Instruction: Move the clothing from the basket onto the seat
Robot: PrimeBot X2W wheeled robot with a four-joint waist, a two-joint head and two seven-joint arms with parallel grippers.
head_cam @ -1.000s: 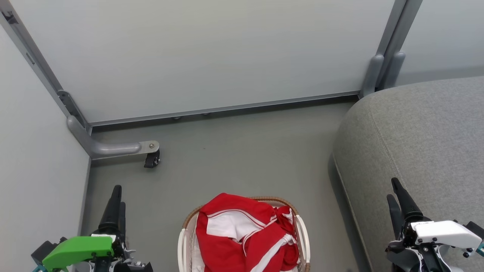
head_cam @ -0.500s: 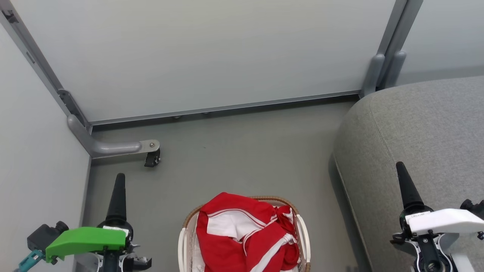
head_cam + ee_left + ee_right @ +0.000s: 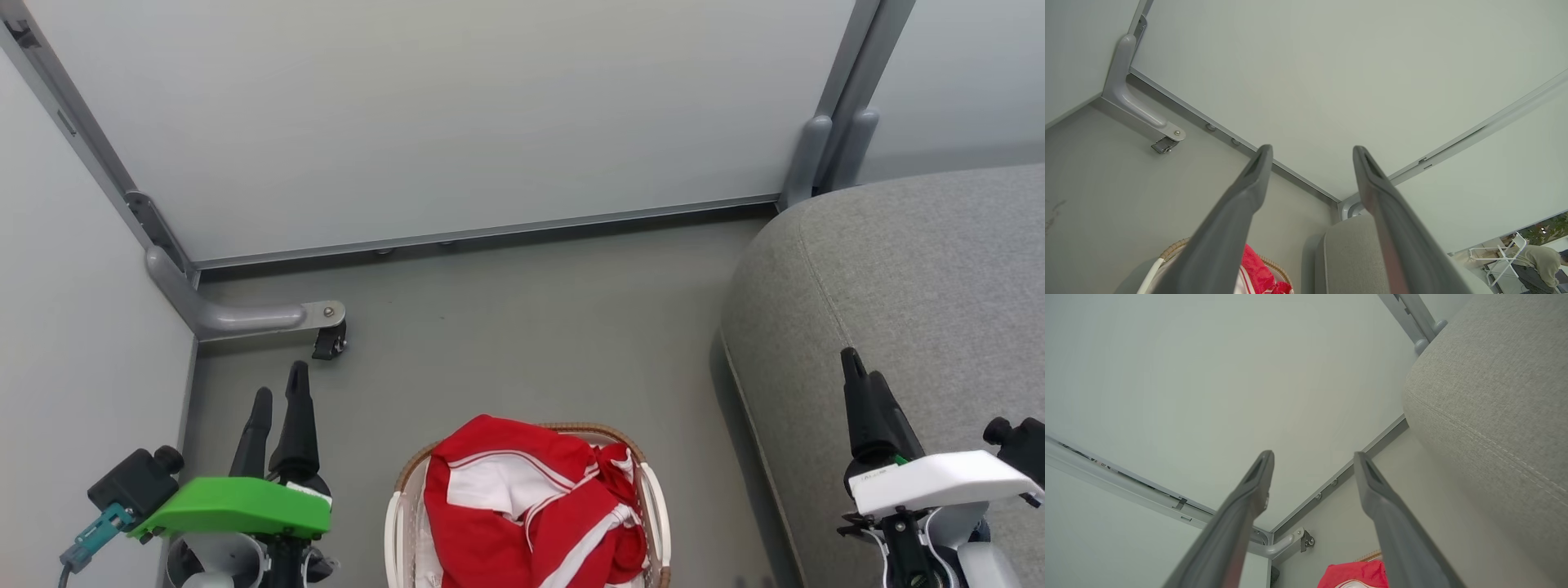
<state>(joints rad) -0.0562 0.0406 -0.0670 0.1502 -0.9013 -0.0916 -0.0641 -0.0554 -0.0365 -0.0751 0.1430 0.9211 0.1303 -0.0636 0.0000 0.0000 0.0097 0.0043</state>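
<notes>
Grey floor (image 3: pixel 506 327) boxed in by pale partition panels (image 3: pixel 441 114) puts the basket (image 3: pixel 397 514) near the seat (image 3: pixel 914 269), a short carry. The clothing (image 3: pixel 522 523) lies heaped in the basket, red with white stripes; whether it is one garment or two is hard to tell, as the frame edge cuts the pile. The left gripper (image 3: pixel 281 380) and right gripper (image 3: pixel 862 365) flank the basket, fingers spread and empty, likely poised to reach in.

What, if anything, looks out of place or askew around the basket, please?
Nothing stands out. The clothing lies bunched in the basket, humped over its far rim but not spilled onto the floor; the seat beside it looks undamaged.
</notes>
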